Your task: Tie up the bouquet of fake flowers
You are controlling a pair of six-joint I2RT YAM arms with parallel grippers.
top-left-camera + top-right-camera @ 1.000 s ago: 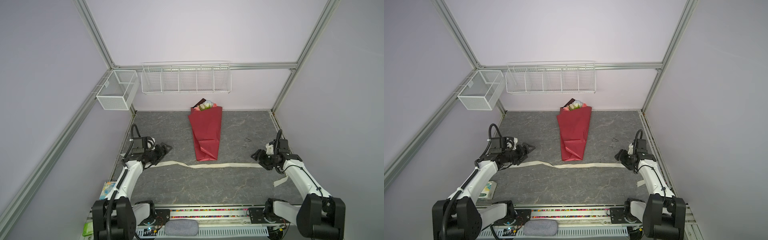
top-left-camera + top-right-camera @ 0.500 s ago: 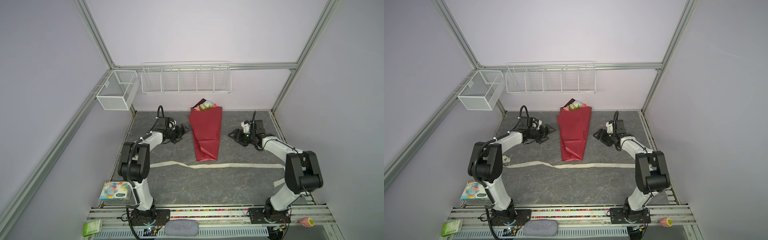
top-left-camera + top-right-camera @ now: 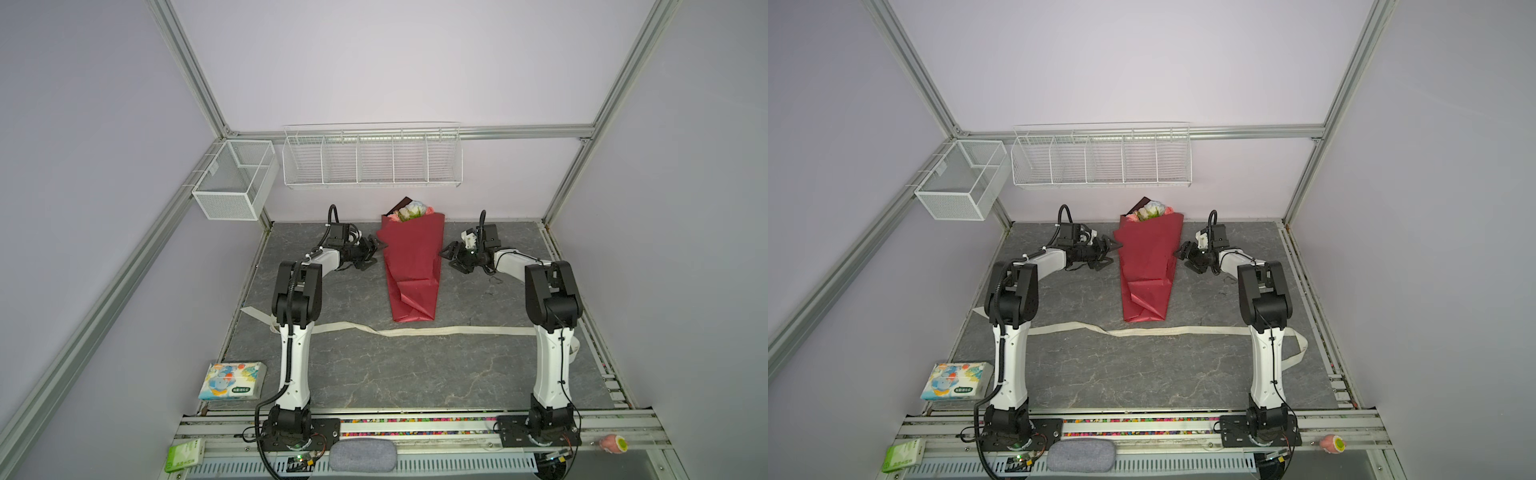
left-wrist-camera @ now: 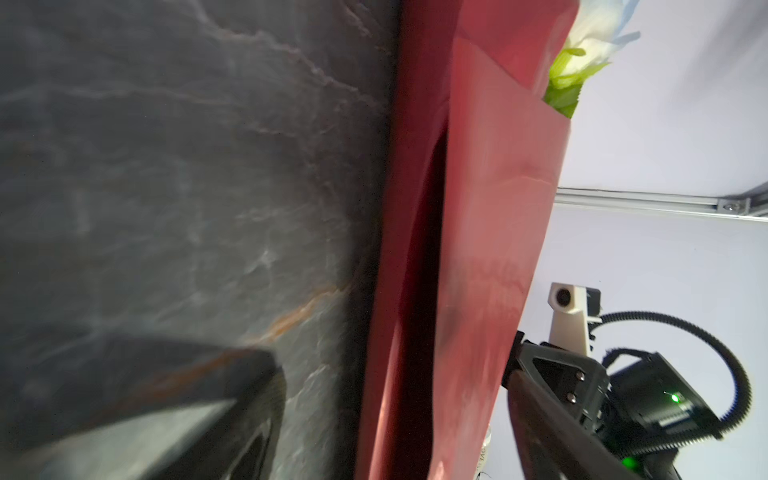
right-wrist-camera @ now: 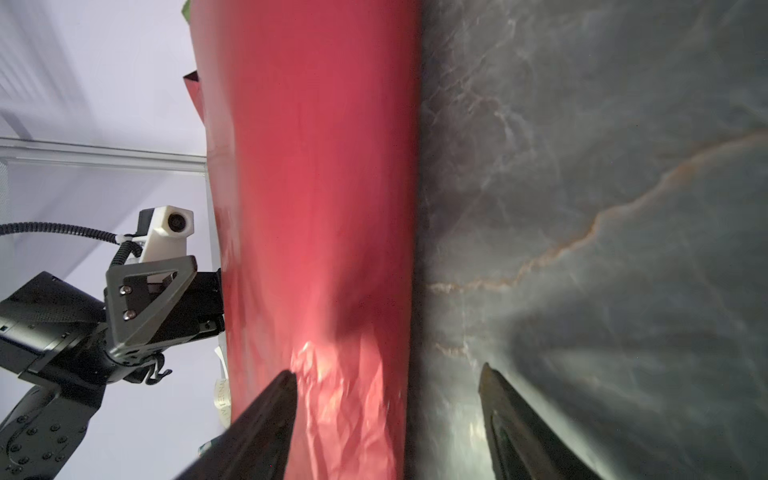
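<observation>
Just left of the bouquet of fake flowers (image 3: 411, 266), about halfway down its wide half, the left gripper (image 3: 376, 255) sits low over the bench (image 3: 415, 374), turned on its side with fingers spread and nothing between them. Its upper fingertip is at the red wrap's edge in both top views; can't tell if it touches. The left wrist view is blurred and shows both dark fingers, one of them (image 4: 166, 395) over the grey bench, with the wrap just beyond.

Just right of the bouquet, at the same level, is the right gripper (image 3: 448, 257), also sideways and spread wide. In the right wrist view one finger (image 5: 274, 407) overlaps the red wrap and the other is over bare bench, so the wrap's edge runs between them. It is not pinching anything; can't tell if it touches.

The bouquet lies flat mid-bench, wide end toward the back wall and narrow crumpled end toward the arm bases. White and peach flower heads (image 3: 411, 211) poke out of the wide end.

A cream ribbon (image 3: 436, 331) lies across the bench just past the bouquet's narrow end, not touching it and untied, passing behind both arms.

Far left of the bouquet, off the bench edge, is a tissue pack (image 3: 232, 380). A wire rack (image 3: 372, 158) hangs on the wall behind the bouquet, with a mesh basket (image 3: 232, 178) further left.
</observation>
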